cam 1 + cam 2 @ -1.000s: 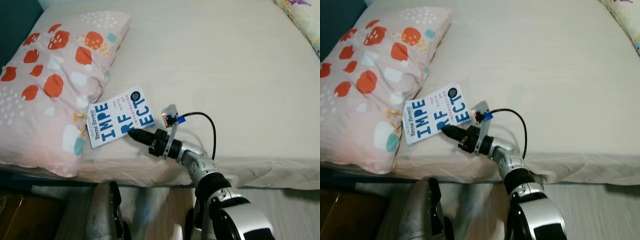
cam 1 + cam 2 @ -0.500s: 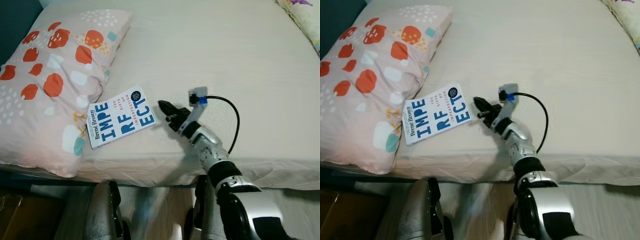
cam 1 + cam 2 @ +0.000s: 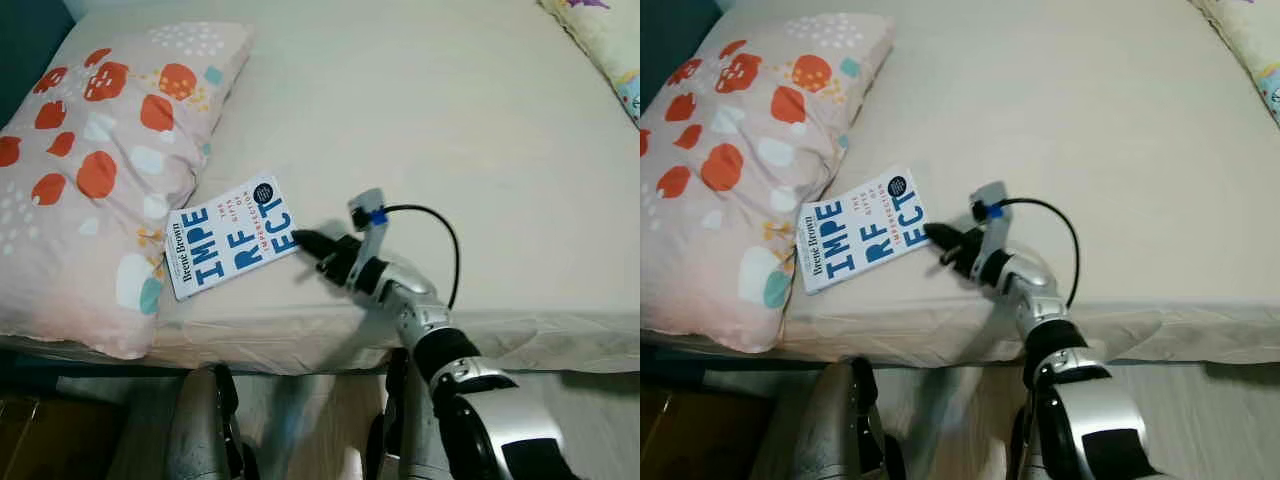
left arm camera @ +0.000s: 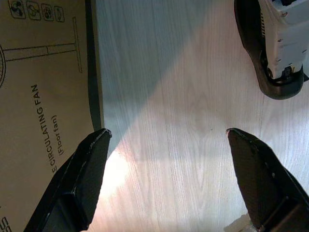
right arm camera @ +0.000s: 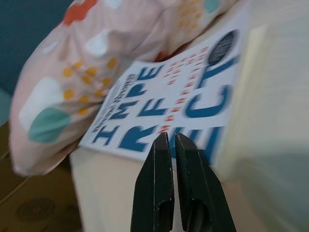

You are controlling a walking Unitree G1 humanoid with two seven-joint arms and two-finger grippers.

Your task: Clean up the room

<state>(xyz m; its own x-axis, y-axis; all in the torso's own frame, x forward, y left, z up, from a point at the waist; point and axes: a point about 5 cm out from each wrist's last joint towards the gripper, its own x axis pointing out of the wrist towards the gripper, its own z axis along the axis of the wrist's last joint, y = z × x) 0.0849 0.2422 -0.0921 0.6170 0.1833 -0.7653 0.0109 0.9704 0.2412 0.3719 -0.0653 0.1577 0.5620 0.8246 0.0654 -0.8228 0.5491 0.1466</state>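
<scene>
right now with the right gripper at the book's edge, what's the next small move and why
Probably open the fingers and ease forward to take the book's edge. The right gripper sits at the near corner of the book on the bed, and the right wrist view shows its fingers closed together, holding nothing.

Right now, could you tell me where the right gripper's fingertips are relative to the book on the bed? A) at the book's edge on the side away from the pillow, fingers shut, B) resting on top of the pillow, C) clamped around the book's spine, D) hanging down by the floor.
A: the right gripper lies on the bed with its fingers together, tips at the book edge farthest from the pillow.
</scene>
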